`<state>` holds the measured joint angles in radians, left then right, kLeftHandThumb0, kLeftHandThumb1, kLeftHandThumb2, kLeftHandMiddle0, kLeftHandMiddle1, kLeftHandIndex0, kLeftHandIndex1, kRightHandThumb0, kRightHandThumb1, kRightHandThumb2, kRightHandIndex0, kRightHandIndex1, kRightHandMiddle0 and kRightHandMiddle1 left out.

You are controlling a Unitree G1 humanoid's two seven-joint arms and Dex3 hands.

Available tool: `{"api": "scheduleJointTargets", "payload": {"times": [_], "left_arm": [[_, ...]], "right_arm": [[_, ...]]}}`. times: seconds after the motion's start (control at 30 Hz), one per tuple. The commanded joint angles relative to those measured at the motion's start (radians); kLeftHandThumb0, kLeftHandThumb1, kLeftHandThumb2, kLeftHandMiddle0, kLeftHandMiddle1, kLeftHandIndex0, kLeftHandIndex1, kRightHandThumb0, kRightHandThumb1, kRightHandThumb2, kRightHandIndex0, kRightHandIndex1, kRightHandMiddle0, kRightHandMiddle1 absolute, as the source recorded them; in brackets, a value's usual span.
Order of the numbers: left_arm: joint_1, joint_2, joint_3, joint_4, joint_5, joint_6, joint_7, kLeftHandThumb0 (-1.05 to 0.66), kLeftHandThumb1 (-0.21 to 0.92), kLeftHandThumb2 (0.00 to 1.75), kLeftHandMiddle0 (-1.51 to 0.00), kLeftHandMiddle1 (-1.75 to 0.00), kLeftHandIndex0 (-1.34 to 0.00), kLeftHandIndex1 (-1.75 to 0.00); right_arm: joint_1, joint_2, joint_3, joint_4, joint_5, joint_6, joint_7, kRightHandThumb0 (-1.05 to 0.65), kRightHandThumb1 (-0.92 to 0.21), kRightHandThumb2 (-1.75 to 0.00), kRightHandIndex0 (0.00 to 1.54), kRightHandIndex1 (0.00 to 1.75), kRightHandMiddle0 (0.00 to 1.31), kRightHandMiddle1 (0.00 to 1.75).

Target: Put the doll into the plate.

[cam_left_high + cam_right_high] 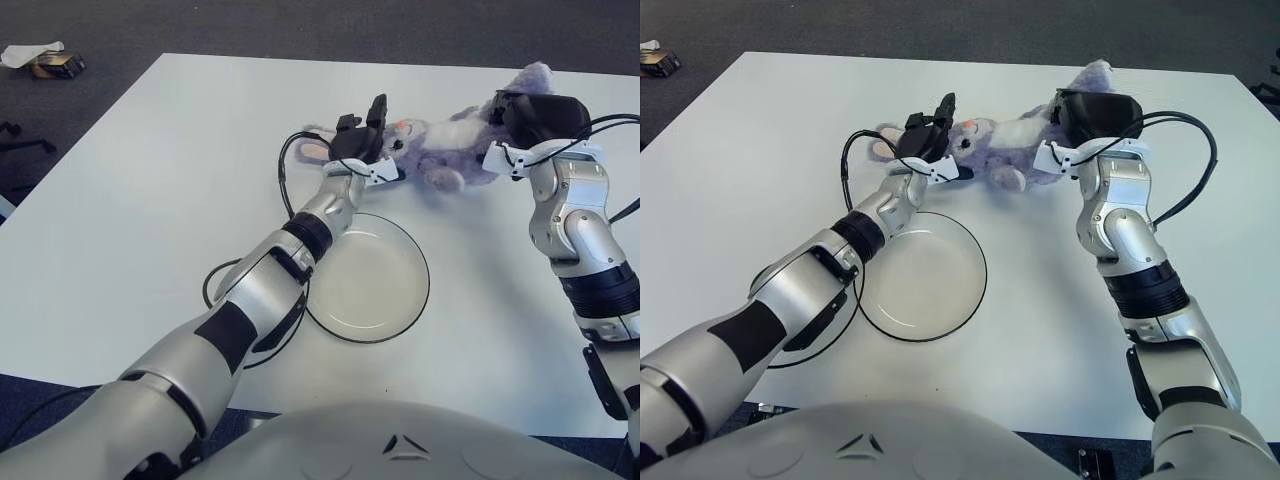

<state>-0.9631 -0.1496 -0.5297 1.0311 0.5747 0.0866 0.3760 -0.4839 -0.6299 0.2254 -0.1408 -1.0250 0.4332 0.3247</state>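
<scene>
- Doll (450, 145): soft, light plush near the bench's (150, 200) far edge; likely sags, so grip both ends.
- Left hand (362, 145) is open beside its head; right hand (535, 115) grips its rear.
- Plate (370, 280) lies nearer, unfilled.

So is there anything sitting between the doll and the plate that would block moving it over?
Nothing visible does. The doll is just beyond the plate, with only bare tabletop between them. The left hand is at its head end, the right hand at its far end.
</scene>
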Motion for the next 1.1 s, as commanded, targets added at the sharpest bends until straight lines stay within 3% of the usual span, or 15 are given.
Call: {"api": "scheduleJointTargets", "payload": {"times": [0.0,0.47,0.77,1.07], "left_arm": [[-0.062,-0.115,0.007,0.015,-0.012,0.011,-0.022,-0.89,0.84,0.05,0.00,-0.89,0.00,-0.37],[-0.064,-0.118,-0.011,0.055,-0.020,-0.049,-0.080,-0.94,0.84,0.07,0.00,-0.64,0.00,-0.41],[-0.063,-0.113,-0.028,0.077,-0.008,-0.111,-0.081,-0.97,0.84,0.08,0.00,-0.76,0.00,-0.60],[-0.057,-0.095,-0.007,0.095,-0.042,-0.249,-0.099,-0.95,0.85,0.09,0.00,-0.77,0.00,-0.74]], "right_arm": [[0.014,0.006,-0.027,-0.037,0.019,-0.003,0.012,-0.49,-0.30,-1.34,1.33,1.75,0.63,1.75],[0.027,0.001,-0.041,-0.107,0.027,-0.004,0.088,-0.49,-0.31,-1.33,1.29,1.75,0.63,1.75],[0.034,0.004,-0.045,-0.127,0.025,-0.014,0.105,-0.49,-0.31,-1.33,1.27,1.75,0.62,1.75],[0.046,0.017,-0.073,-0.169,0.079,-0.025,0.135,-0.49,-0.31,-1.33,1.27,1.75,0.62,1.75]]}}
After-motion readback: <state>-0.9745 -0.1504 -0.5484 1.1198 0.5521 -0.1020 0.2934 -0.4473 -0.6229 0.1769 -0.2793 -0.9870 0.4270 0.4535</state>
